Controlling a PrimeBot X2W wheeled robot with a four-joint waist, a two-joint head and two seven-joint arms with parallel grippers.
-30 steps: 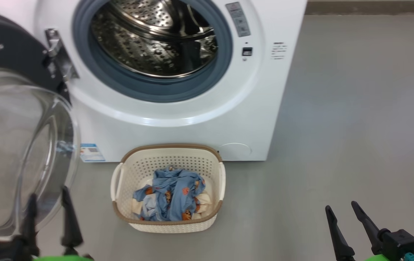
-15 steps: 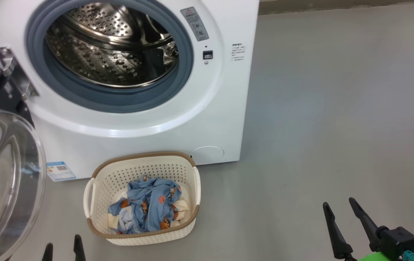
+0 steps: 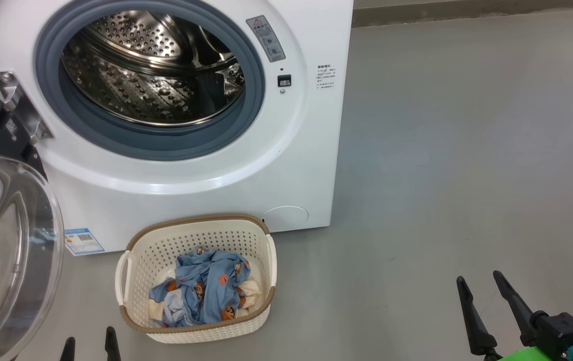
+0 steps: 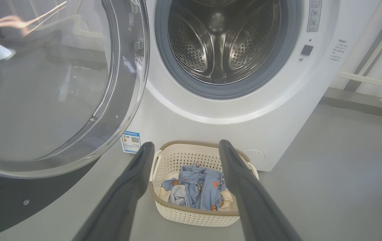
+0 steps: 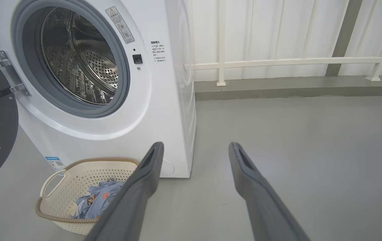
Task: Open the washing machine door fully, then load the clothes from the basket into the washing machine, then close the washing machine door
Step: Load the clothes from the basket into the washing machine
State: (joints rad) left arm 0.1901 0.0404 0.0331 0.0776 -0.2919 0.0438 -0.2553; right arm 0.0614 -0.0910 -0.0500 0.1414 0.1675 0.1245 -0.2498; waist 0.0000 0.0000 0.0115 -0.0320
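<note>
The clothes (image 3: 201, 288) lie heaped in the basket (image 3: 206, 335) at lower centre of my head view, just before the washing machine (image 3: 191, 195), with the washing machine door (image 3: 10, 240) swung out at the left edge. My left gripper (image 3: 90, 338), bottom left, and right gripper (image 3: 478, 277), lower right, hold their jaws wide and empty; reaching in, I could snag the perforated wall and drag the basket. Smooth grey floor (image 3: 442, 150), white railing (image 5: 278, 62) behind
</note>
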